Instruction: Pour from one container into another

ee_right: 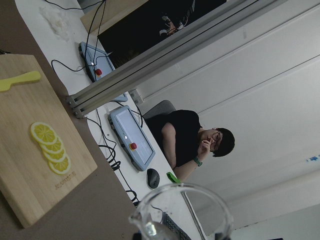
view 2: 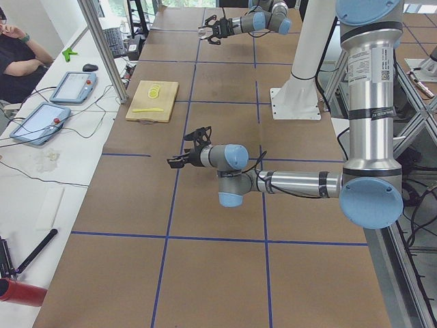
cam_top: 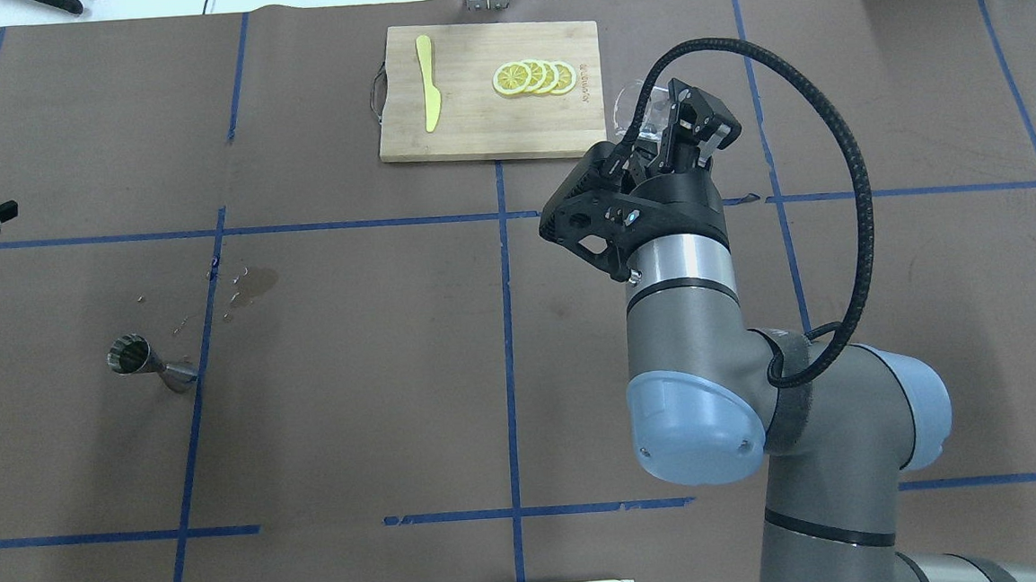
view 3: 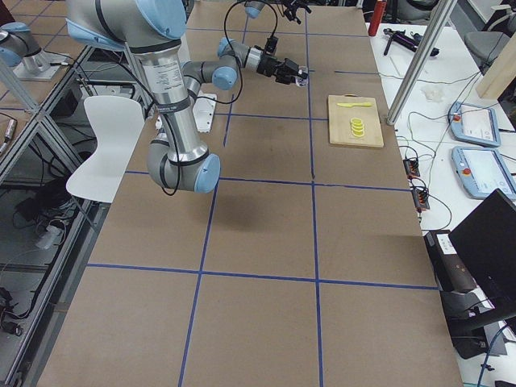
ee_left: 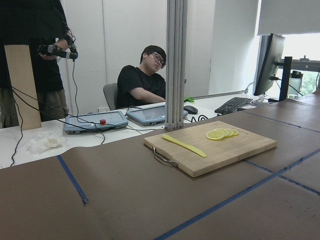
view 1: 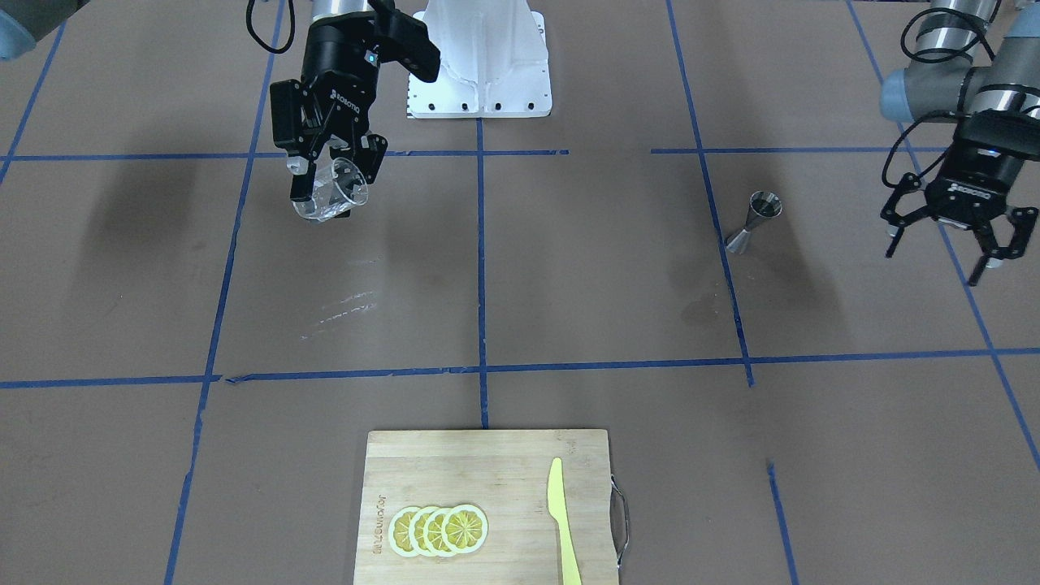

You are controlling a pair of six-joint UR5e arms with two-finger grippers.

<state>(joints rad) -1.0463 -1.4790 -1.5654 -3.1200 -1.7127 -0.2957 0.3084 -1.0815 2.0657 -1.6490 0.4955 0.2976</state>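
Note:
My right gripper (view 1: 333, 180) is shut on the small clear cup (view 1: 337, 197) and holds it tilted above the table, in the front view's left half. From overhead the cup (cam_top: 638, 120) shows just beyond the right gripper (cam_top: 672, 133), near the cutting board's corner. The cup's rim (ee_right: 182, 212) fills the bottom of the right wrist view. The steel hourglass jigger (view 1: 754, 221) stands upright on the table far from the cup, beside a blue tape line, and is seen from overhead as well (cam_top: 149, 363). My left gripper (view 1: 944, 253) hangs open beside the jigger, apart from it, holding nothing.
A wooden cutting board (cam_top: 472, 132) with lemon slices (cam_top: 534, 78) and a yellow knife (cam_top: 427, 94) lies at the far table edge. Wet marks (cam_top: 252, 285) spot the brown mat near the jigger. A white base plate (view 1: 479, 101) sits by the robot. One operator sits and another stands beyond the table.

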